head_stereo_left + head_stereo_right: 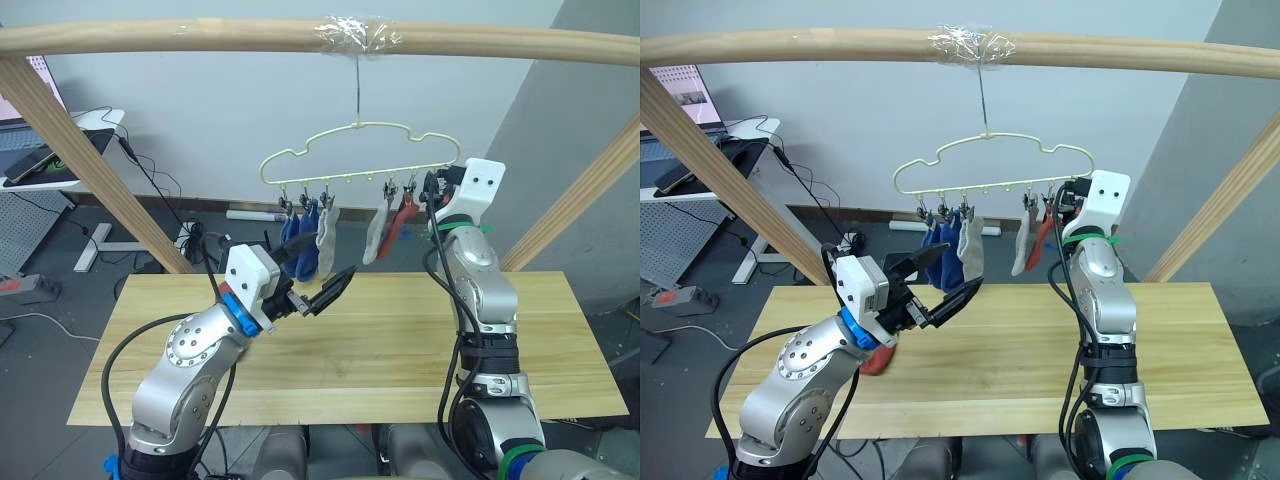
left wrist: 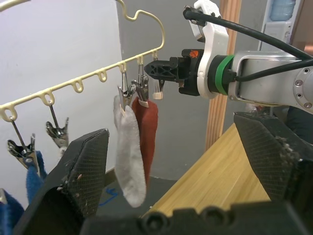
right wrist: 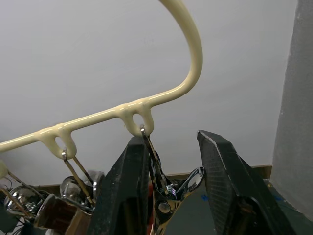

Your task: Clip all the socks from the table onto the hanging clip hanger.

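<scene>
The cream wire clip hanger (image 1: 358,152), wavy in outline, hung by its hook from a round wooden pole (image 1: 200,38). The right pincer (image 3: 168,183) was raised to its end clip (image 3: 164,188), fingers apart with the metal clip between them. Just beside that clip hung a rust-red sock (image 2: 145,129) and a soft grey sock (image 2: 129,154); blue socks (image 1: 297,240) and another grey one hung further along. The left pincer (image 1: 320,290) stood open above the pale plank table (image 1: 400,350), in front of the blue socks. A second red sock (image 1: 878,360) lay on the table under the left arm.
</scene>
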Controlling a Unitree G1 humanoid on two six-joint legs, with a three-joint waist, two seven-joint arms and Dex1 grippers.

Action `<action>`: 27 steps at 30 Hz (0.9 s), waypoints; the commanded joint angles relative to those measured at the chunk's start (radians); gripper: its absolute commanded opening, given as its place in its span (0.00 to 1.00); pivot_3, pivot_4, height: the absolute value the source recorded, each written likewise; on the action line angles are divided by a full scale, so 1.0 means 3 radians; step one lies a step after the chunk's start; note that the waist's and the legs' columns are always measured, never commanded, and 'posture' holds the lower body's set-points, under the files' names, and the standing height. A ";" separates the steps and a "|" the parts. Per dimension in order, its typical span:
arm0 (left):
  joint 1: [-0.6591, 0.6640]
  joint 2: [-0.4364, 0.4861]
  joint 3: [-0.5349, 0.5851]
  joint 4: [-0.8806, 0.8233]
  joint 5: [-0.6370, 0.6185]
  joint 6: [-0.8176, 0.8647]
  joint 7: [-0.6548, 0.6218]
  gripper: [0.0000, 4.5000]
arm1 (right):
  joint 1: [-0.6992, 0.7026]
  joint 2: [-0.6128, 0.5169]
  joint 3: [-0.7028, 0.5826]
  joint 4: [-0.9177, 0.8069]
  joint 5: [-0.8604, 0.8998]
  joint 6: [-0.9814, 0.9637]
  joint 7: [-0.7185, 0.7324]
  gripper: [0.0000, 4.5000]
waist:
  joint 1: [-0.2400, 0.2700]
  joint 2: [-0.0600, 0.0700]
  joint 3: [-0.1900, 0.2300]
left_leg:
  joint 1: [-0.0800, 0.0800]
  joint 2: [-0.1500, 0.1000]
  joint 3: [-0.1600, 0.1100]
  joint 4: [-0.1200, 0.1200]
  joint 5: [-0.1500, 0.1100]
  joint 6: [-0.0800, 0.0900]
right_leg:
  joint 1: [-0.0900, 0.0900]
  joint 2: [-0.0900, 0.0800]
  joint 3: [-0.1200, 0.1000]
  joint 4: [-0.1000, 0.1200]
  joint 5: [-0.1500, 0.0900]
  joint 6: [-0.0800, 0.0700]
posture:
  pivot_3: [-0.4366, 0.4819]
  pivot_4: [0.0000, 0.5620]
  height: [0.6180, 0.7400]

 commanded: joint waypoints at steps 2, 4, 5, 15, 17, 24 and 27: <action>-0.0023 0.0006 0.0004 -0.0063 0.0009 -0.0055 0.0017 1.00 | -0.0096 0.0049 -0.0057 -0.0046 0.0101 0.0064 -0.0052 0.35 | 0.0000 0.0000 0.0000 | 0.0000 0.0000 0.0000 0.0000 0.0000 0.0000 | 0.0000 0.0000 0.0000 0.0001 0.0000 0.0000 | 0.56 0.30 1.00; -0.0020 0.0004 0.0004 -0.0066 0.0013 -0.0057 0.0021 1.00 | -0.0089 0.0064 -0.0074 -0.0030 0.0122 0.0109 -0.0082 0.35 | 0.0000 0.0000 0.0000 | 0.0000 0.0000 0.0000 0.0000 0.0000 0.0000 | 0.0000 0.0000 0.0000 0.0001 0.0000 0.0000 | 0.56 0.30 1.00; -0.0018 0.0004 0.0004 -0.0068 0.0013 -0.0057 0.0022 1.00 | -0.0087 0.0069 -0.0080 -0.0026 0.0132 0.0119 -0.0090 0.35 | 0.0001 0.0000 0.0000 | 0.0000 0.0000 0.0000 0.0000 0.0000 0.0000 | 0.0000 0.0000 0.0000 0.0001 0.0000 0.0000 | 0.56 0.30 1.00; -0.0025 -0.0006 -0.0008 -0.0058 0.0038 -0.0068 0.0020 1.00 | -0.0119 0.0088 -0.0111 -0.0019 0.0183 0.0115 -0.0116 0.35 | 0.0001 0.0000 0.0000 | 0.0000 0.0000 0.0000 0.0000 0.0000 0.0000 | 0.0000 0.0000 0.0000 0.0001 0.0000 -0.0001 | 0.56 0.31 1.00; -0.0028 -0.0007 -0.0009 -0.0055 0.0040 -0.0069 0.0019 1.00 | -0.0118 0.0076 -0.0099 -0.0019 0.0175 0.0106 -0.0109 0.35 | 0.0001 0.0000 0.0000 | 0.0000 0.0000 -0.0001 0.0000 0.0000 0.0000 | 0.0000 0.0000 0.0000 0.0001 0.0000 -0.0001 | 0.56 0.31 1.00; -0.0022 -0.0009 -0.0011 -0.0059 0.0044 -0.0067 0.0022 1.00 | -0.0116 0.0007 -0.0025 -0.0018 0.0104 0.0082 -0.0060 0.22 | 0.0001 0.0000 0.0000 | 0.0000 0.0000 -0.0001 0.0000 0.0000 0.0000 | 0.0000 0.0000 0.0000 0.0001 -0.0001 -0.0001 | 0.56 0.32 1.00; -0.0019 -0.0017 -0.0023 -0.0057 0.0051 -0.0071 0.0024 1.00 | -0.0109 -0.0031 0.0013 -0.0018 0.0075 0.0082 -0.0034 0.06 | 0.0001 0.0000 0.0000 | 0.0000 0.0000 -0.0001 0.0000 0.0000 0.0000 | 0.0000 0.0000 0.0000 0.0001 -0.0001 -0.0001 | 0.56 0.32 1.00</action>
